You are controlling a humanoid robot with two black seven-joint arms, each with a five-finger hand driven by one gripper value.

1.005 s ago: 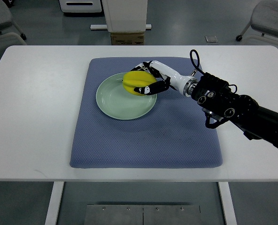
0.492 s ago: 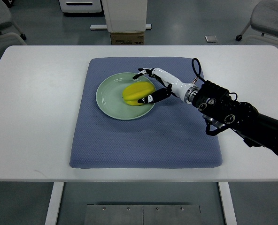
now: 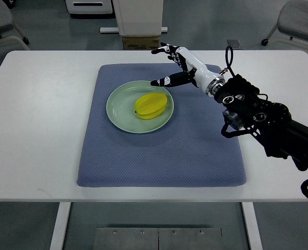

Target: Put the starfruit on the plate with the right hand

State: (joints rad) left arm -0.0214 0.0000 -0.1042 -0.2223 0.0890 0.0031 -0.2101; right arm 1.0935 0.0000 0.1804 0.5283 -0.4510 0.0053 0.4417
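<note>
Hovering above the far edge of the blue mat (image 3: 159, 151), the right hand (image 3: 180, 65) had its fingers (image 3: 162, 82) spread wide and held nothing, with its dark arm (image 3: 268, 122) running off toward the picture's right edge. Just below and left of the fingertips, apart from them, the yellow starfruit (image 3: 151, 105) lay on the pale green plate (image 3: 120, 112). That plate sat on the mat, which covered the middle of the white table (image 3: 39, 130).
</note>
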